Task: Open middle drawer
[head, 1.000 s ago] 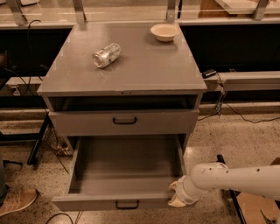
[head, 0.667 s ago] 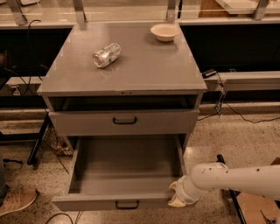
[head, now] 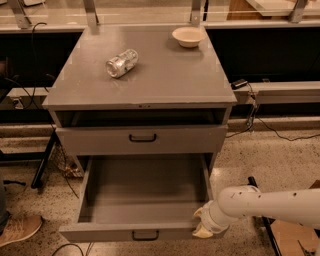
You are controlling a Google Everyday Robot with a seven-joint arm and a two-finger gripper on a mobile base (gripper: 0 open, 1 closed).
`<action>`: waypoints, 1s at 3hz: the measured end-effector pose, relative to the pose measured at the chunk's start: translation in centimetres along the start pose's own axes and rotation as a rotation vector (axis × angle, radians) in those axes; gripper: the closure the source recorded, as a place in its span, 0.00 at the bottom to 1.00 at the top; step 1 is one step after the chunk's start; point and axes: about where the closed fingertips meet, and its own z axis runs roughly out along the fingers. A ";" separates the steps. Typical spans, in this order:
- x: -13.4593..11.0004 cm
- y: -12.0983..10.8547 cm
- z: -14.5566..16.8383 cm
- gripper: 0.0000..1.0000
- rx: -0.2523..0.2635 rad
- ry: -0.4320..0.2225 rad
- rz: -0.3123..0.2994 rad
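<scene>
Nearest, lower right: white arm (head: 272,202) entering from the right edge and ending in the claw (head: 202,226), placed at the right front corner of the middle drawer (head: 142,197), over the right end of its low front panel. Spread or closed: spread. Middle drawer pulled well out of the cabinet, plain grey inside, small black bar handle (head: 145,234) at the centre of the front. Lower left: tan shoe (head: 17,227) on the speckled floor (head: 280,155).

Next, above the open drawer: upper drawer (head: 100,141) closed, taller front, black handle at centre; above that, a dark slot just under the top.

Farther: grey table (head: 165,82) bearing a can (head: 121,63) lying on its side, left of centre, and a pale bowl (head: 188,36) upright near the back edge, to the right; the two well apart.

Farthest: two metal posts (head: 90,11) rising behind the back edge; cable (head: 280,134) on the floor at right.
</scene>
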 end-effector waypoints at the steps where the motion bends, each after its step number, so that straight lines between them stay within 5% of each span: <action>1: -0.1 -0.8 -1.4 0.11 0.024 -0.019 -0.014; 2: -0.1 -2.2 -5.5 0.00 0.102 -0.062 -0.024; 3: 0.7 -3.7 -11.3 0.00 0.207 -0.089 -0.037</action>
